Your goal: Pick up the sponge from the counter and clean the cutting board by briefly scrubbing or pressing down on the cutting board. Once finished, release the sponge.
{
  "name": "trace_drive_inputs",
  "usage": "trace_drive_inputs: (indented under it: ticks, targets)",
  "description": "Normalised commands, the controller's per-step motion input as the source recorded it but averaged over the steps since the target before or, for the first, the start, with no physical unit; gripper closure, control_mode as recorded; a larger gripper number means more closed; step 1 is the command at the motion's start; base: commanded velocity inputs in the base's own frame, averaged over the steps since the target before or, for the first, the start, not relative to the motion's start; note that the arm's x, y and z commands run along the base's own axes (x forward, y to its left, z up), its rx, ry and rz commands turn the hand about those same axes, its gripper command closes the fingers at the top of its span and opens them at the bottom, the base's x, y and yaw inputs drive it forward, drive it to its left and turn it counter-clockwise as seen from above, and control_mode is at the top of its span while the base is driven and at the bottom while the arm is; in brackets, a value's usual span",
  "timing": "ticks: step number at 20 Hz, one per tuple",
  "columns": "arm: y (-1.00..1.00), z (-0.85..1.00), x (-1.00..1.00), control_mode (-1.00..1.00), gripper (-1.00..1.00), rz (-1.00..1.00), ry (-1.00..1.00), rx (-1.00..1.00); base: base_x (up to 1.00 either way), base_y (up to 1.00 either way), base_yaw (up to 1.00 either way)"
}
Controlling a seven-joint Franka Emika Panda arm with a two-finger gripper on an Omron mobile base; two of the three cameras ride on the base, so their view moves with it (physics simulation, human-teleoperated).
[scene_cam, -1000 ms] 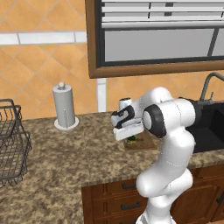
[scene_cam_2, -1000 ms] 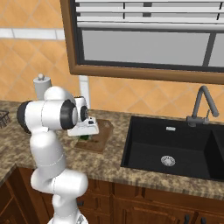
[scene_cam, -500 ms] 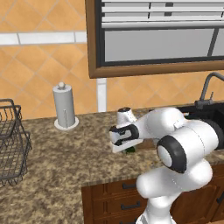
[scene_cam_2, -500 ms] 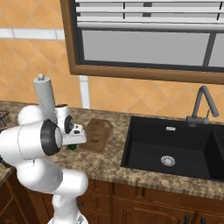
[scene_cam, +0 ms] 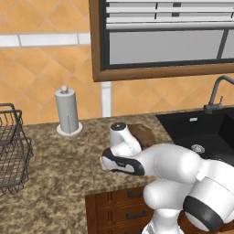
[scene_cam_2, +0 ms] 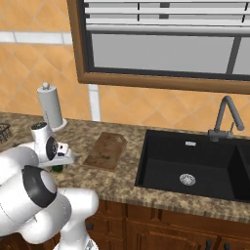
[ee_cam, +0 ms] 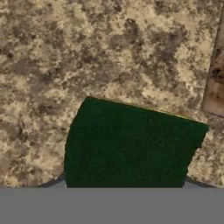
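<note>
Sponge (ee_cam: 131,146) now hangs in the gripper over bare granite instead of over the cutting board (scene_cam_2: 105,150): since a sec ago the arm swings off the board toward the counter's (scene_cam: 59,169) front edge, w/ the hand low beside it. Hand view has the dark green block big and close, board edge just at the right margin. Jaws are clamped on the sponge; fingertips themselves are hidden behind it. Right base view shows a dark green bit under the wrist, near but clear of the board. Judging by this, scrubbing looks done or paused, and letting go of the sponge onto the counter is what's left. Paper towel roll (scene_cam: 67,111) and wire basket (scene_cam: 11,151) sit well apart, sink (scene_cam_2: 195,166) further off.
</note>
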Motion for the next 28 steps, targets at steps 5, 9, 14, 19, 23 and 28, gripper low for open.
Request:
trace_drive_inputs:
  ticks: [5, 9, 14, 19, 23, 28]
  targets:
    - [0.19, 0.03, 0.67, -1.0, 1.0, 0.0, -0.12, 0.0, 0.0, 0.0, 0.0]
    - [0.37, 0.02, 0.57, -1.0, 1.0, 0.0, -0.06, 0.0, 0.0, 0.0, 0.0]
    - [-0.04, -0.25, 0.6, -1.0, 1.0, 0.03, 0.0, -0.01, 0.0, 0.0, 0.0]
    - [0.0, -0.03, 0.11, -1.0, -1.0, 0.0, 0.0, -0.01, 0.0, 0.0, 0.0]
    - [-0.13, -0.01, 0.02, -1.0, -1.0, 0.0, 0.0, 0.0, 0.0, 0.0, 0.0]
    - [-0.26, 0.02, 0.0, -1.0, -1.0, 0.0, 0.0, 0.0, 0.0, 0.0, 0.0]
